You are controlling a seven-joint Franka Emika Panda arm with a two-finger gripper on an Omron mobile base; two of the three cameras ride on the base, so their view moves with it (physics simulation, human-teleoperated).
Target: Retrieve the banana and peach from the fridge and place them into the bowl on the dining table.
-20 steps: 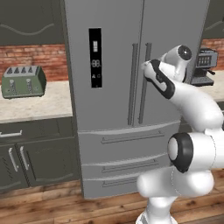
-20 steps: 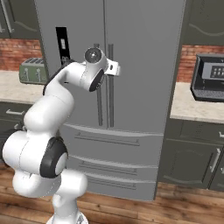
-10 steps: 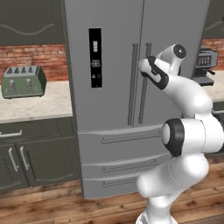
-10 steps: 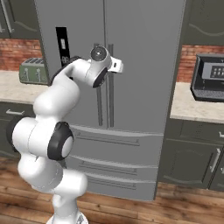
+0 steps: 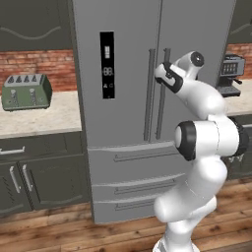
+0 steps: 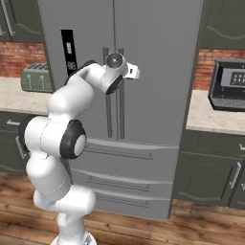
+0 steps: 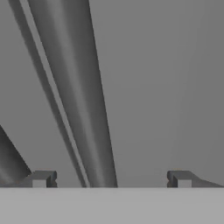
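The fridge stands shut ahead of you, so the banana and peach are hidden. Your gripper is spread wide, empty, with a door handle toward eleven o'clock between its tips. I judge that bar stiff and smooth; grasp it mid-length.

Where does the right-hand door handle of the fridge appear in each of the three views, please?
Left base view: the right door handle is a vertical bar at centre, partly hidden behind the arm's wrist.
Right base view: it runs down the middle, below the wrist.
Hand view: a thick slanted bar, left of centre, between the open claw's tips.
Shared landmark: the seam between the doors.
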